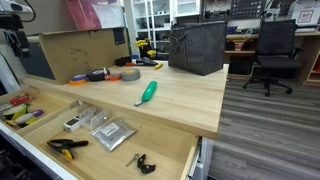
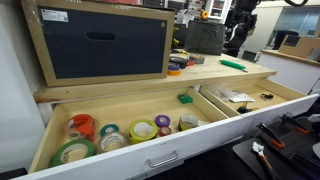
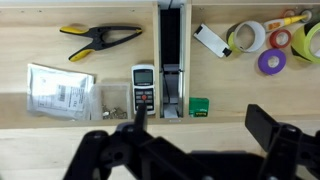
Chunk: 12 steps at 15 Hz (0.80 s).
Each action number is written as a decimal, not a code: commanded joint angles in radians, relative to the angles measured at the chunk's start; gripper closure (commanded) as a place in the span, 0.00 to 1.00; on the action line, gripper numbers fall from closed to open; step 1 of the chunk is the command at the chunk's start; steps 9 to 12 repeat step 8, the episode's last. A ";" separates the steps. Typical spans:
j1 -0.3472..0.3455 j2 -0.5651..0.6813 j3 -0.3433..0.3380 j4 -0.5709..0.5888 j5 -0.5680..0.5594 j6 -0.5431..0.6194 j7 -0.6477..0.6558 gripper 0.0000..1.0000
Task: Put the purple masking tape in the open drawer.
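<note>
We see the tool (image 3: 195, 135) wide and empty. The small flat purple masking-tape ring (image 3: 271, 61) already lies ahead-right of it in the shallow pale-plywood drawer (image 3: 250, 90). The task looks finished.

Purple masking tape (image 3: 271, 61): plain purple. Open drawer (image 3: 240, 88): pale plywood. Clamp (image 3: 100, 38): black, yellow grips. Packet (image 3: 60, 90): silver. Small box (image 3: 199, 105): green. Tool handle (image 1: 147, 93): green. Gripper (image 3: 200, 125): black.
</note>
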 commanded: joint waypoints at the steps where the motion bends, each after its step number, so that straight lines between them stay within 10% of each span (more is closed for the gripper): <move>1: 0.004 -0.194 0.030 -0.112 0.040 -0.028 0.051 0.00; 12: 0.003 -0.250 0.036 -0.142 0.156 -0.080 0.032 0.00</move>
